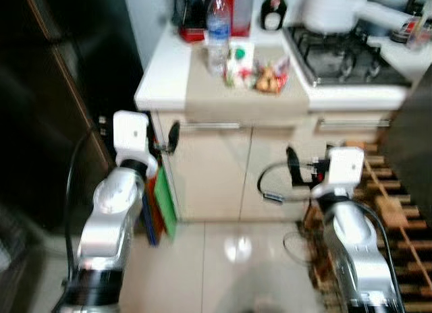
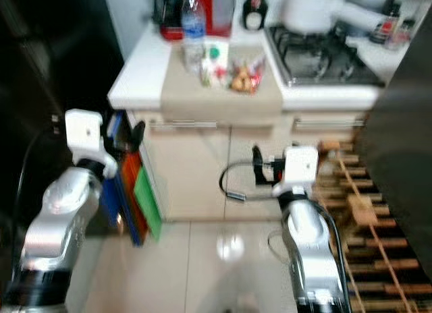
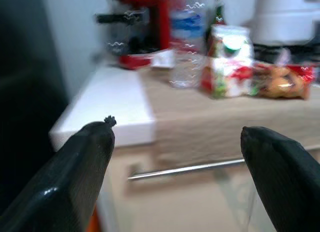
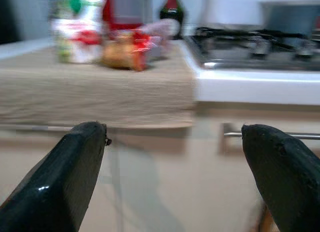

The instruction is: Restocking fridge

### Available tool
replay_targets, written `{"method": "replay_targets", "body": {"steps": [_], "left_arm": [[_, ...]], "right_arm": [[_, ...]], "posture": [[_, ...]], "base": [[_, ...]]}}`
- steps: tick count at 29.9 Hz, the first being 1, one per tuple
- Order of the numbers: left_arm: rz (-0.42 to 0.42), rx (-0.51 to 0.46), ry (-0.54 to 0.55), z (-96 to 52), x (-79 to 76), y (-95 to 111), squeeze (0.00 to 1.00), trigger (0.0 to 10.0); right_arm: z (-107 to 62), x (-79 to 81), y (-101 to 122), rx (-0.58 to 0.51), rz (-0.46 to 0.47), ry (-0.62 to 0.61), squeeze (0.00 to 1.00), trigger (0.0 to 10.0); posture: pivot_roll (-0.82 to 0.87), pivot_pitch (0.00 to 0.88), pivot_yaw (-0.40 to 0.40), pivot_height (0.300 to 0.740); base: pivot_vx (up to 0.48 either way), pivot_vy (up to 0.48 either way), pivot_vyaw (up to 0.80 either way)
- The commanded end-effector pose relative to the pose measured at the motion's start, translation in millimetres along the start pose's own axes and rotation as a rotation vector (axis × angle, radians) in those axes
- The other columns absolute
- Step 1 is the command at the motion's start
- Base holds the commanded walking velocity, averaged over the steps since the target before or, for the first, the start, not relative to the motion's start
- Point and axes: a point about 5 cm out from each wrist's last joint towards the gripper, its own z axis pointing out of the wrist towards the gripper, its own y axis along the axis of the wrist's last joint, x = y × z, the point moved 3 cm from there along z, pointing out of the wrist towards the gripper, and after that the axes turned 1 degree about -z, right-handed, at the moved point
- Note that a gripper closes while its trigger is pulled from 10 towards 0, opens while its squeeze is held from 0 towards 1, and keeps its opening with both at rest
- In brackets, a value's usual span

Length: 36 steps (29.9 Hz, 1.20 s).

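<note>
Nearest to us lies the pale glossy tiled floor [image 1: 223, 259], with our two silver arms raised over it. The left gripper [image 3: 177, 152] hangs before the cream cabinet front [image 1: 209, 171], its jaws released and spread wide with nothing between them; the right gripper [image 4: 175, 157] is held the same way further right, jaws likewise apart and holding nothing. Both sit a little above the level of the worktop edge, well short of the goods. Green, orange and blue flat boards [image 2: 131, 191] stand on edge in the gap beside the cabinet, next to the dark fridge front [image 1: 40, 110] on our left. To the right stands a wooden slatted rack [image 1: 391, 212].

Above the cabinet's long steel bar handle [image 3: 185, 168] comes the white worktop [image 1: 158, 73] with a beige cloth runner [image 1: 243, 97] draped over its front edge. On that runner stand the things to be stocked (all a little blurred): a clear plastic water bottle with a blue label [image 1: 217, 33], a small white carton with a green cap and red print [image 1: 237, 63] just beside it, and a clear packet of brownish food with red trim [image 1: 270, 77] to the right. Behind them are a red appliance [image 1: 202, 13] and a dark glass bottle [image 1: 273, 9], and to the right a black gas hob [image 1: 344, 57] carrying a large white pot [image 1: 334, 9].
</note>
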Motion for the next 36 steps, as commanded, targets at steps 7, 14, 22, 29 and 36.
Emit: {"method": "replay_targets", "body": {"steps": [7, 14, 22, 29, 36], "left_arm": [[0.008, -0.028, 0.001, 1.6, 4.9, 6, 0.0, 10.0], [0.007, -0.165, -0.053, 6.3, -1.5, 43, 0.0, 10.0], [0.026, -0.407, 0.044, 22.5, 22.9, 127, 0.0, 10.0], [0.025, -0.492, 0.025, 42.9, 41.7, 176, 0.0, 10.0], [-0.053, -0.39, -0.086, 73.8, 39.3, 172, 0.0, 10.0]], "right_arm": [[1.5, 4.3, 12, -0.056, -0.001, 0.011, 0.0, 10.0], [6.1, 1.9, 45, -0.18, -0.063, -0.01, 0.0, 10.0], [12.1, 3.7, 88, -0.315, -0.082, 0.0, 0.0, 10.0], [10.0, 0.3, 82, -0.286, -0.06, -0.021, 0.0, 10.0], [4.0, 1.4, 77, -0.271, -0.05, -0.038, 0.0, 10.0]], "posture": [[-0.09, 0.0, 0.043, 0.74], [-0.09, 0.0, 0.041, 0.74], [-0.11, 0.0, 0.045, 0.74], [-0.12, 0.0, 0.059, 0.74], [-0.14, 0.0, 0.094, 0.74]], "base": [[0.48, 0.0, -0.45], [0.48, 0.0, 0.0], [0.42, 0.0, 0.0], [0.0, 0.0, 0.0], [0.0, 0.0, 0.0]]}}
